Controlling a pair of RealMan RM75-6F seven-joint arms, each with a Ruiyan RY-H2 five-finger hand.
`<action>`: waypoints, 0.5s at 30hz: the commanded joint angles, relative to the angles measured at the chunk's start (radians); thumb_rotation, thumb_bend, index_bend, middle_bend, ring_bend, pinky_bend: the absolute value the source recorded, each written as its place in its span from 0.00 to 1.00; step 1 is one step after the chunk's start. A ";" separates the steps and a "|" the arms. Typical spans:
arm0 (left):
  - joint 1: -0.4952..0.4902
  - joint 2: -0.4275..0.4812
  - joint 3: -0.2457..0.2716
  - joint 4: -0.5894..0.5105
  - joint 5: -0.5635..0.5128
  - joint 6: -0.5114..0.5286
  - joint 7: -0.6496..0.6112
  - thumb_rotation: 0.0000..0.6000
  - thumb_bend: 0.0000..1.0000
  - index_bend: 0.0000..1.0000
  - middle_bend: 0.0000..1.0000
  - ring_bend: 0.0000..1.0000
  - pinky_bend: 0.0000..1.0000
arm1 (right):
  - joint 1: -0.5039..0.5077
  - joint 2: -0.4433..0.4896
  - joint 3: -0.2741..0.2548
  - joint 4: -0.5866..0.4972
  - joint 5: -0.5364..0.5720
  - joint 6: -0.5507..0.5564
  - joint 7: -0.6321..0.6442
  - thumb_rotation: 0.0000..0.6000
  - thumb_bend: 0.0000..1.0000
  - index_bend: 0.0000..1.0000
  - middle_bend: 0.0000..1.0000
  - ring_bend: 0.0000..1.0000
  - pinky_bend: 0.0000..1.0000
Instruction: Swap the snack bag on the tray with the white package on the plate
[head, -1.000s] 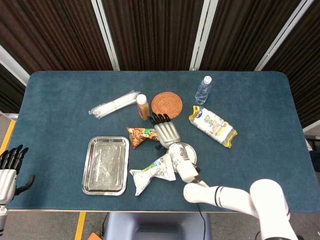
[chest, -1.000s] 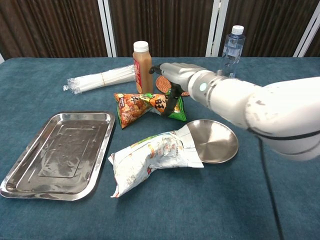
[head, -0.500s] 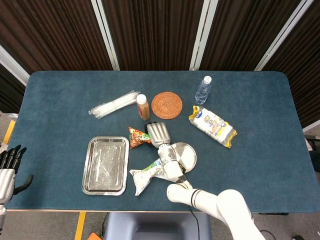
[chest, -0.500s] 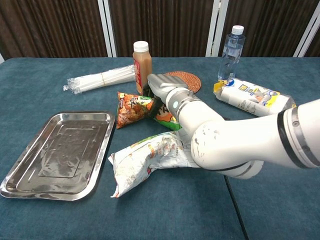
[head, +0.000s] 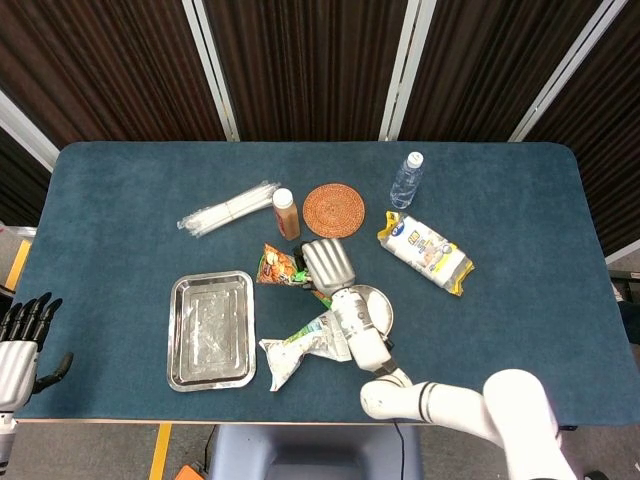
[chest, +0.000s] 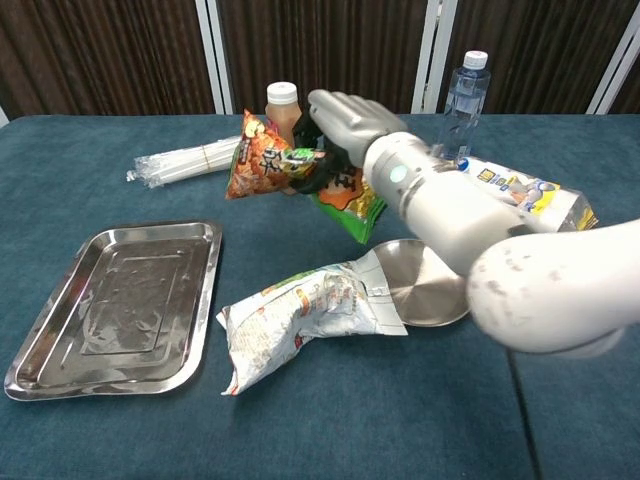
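snack bag gripped aloft, right robot hand palm down

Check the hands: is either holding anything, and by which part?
Right hand grips the snack bag around its middle, lifted off the table. Left hand holds nothing.

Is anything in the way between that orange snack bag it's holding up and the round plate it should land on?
Yes. The white package lies with one end overlapping the plate's left rim; the plate's remaining surface is bare.
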 joint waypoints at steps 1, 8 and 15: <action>-0.002 -0.004 0.006 -0.009 0.010 -0.001 0.016 1.00 0.35 0.00 0.00 0.00 0.03 | -0.177 0.262 -0.087 -0.304 -0.028 0.073 -0.032 1.00 0.40 0.82 0.70 0.70 0.83; -0.005 -0.008 0.017 -0.023 0.042 0.008 0.034 1.00 0.35 0.00 0.00 0.00 0.03 | -0.268 0.336 -0.155 -0.330 -0.045 0.042 0.071 1.00 0.40 0.82 0.70 0.70 0.83; -0.005 -0.007 0.019 -0.022 0.049 0.010 0.029 1.00 0.35 0.00 0.00 0.00 0.03 | -0.309 0.299 -0.183 -0.255 -0.079 0.002 0.189 1.00 0.40 0.81 0.70 0.70 0.83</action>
